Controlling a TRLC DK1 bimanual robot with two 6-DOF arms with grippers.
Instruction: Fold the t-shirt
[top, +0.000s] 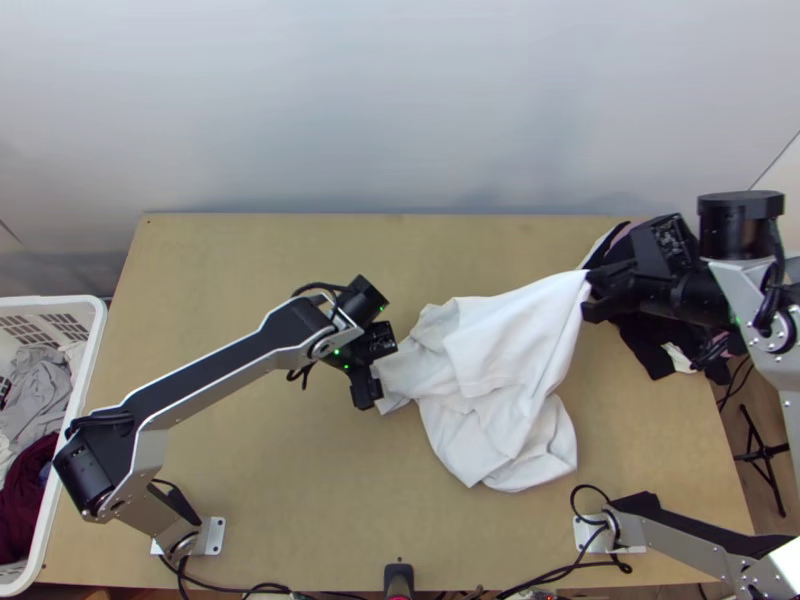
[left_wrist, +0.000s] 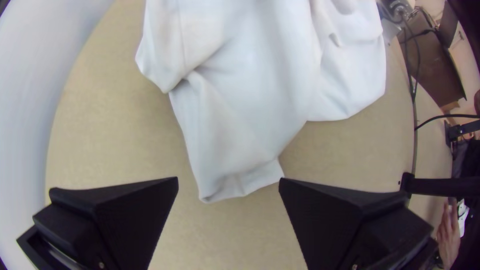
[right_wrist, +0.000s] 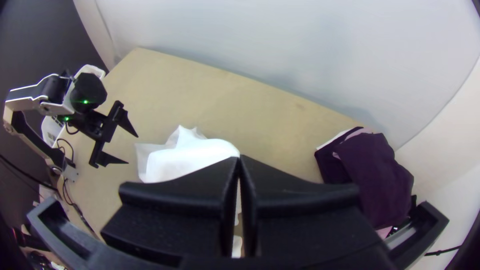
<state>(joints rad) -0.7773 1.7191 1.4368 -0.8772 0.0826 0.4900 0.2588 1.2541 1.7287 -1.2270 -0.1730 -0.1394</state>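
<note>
We look steeply down from above the worktop's (top: 300, 460) near edge; L wrist cam's close in, R cam faces the far edge; all share the t-shirt (top: 510, 345).

A pale grey wall (top: 400, 110) stands behind the wooden table (top: 300, 490).

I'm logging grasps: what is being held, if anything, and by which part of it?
The white t-shirt, by a raised corner, in the right tool; the left tool holds nothing.

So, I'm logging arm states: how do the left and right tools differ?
The left tool is open, while the right tool is shut on the white shirt. The left tool is by the shirt's end near mid-table; the right tool is farther right, holding up cloth. Both are black and two-fingered.
</note>
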